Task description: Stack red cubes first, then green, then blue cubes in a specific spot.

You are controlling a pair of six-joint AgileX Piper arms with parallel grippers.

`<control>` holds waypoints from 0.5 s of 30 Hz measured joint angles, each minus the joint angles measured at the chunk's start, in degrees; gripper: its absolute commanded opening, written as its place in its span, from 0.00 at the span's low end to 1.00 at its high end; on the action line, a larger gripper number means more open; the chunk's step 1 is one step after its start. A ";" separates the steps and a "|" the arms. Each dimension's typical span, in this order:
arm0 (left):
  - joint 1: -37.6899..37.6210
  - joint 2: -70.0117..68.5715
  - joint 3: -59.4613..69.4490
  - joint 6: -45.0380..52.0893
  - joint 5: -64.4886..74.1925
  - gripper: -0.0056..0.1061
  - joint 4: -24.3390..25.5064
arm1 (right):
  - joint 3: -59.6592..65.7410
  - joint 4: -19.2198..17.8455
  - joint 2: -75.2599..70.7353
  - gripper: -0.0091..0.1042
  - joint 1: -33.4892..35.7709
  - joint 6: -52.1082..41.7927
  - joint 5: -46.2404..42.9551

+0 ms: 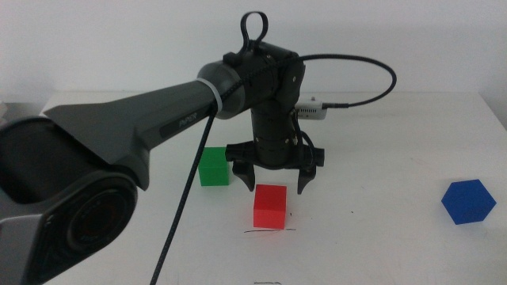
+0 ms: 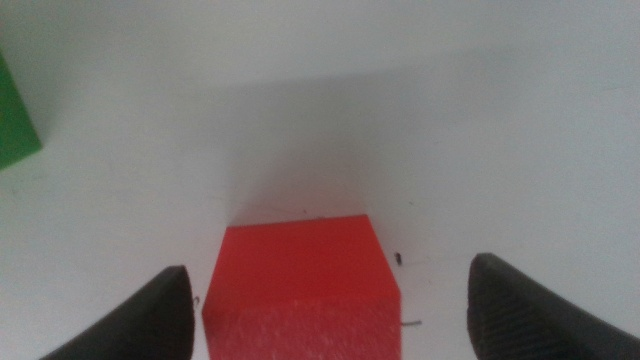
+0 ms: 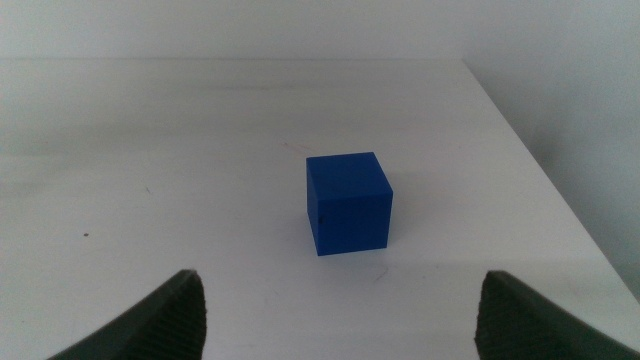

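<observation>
white table (image 1: 396, 245), black pen marks (image 1: 268, 231), pale wall (image 1: 119, 39)

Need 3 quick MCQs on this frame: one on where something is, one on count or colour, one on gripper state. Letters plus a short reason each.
1. Where does the green cube stand?
A. On top of the red cube
B. On the table, apart from the red cube
C. Between the right gripper's jaws

2. How many cubes show in the middle view?
A. Two
B. Three
C. Four

3. How is the left gripper?
A. Open above the red cube
B. Shut on the red cube
C. Shut on the blue cube

Answers:
1 B: bare table shows between green and red.
2 B: red, green and the blue cube.
3 A: the jaws stand wide of the red cube's sides in the left wrist view. The right gripper waits, open, facing the blue cube.
</observation>
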 measured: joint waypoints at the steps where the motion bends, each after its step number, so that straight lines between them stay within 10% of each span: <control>1: 0.00 -0.36 0.01 0.00 0.00 0.89 0.00 | 0.00 0.00 0.00 0.90 0.00 0.00 0.00; 15: 3.21 -9.33 -0.01 -0.22 0.81 0.89 3.50 | 0.00 0.00 0.00 0.90 0.00 0.00 0.00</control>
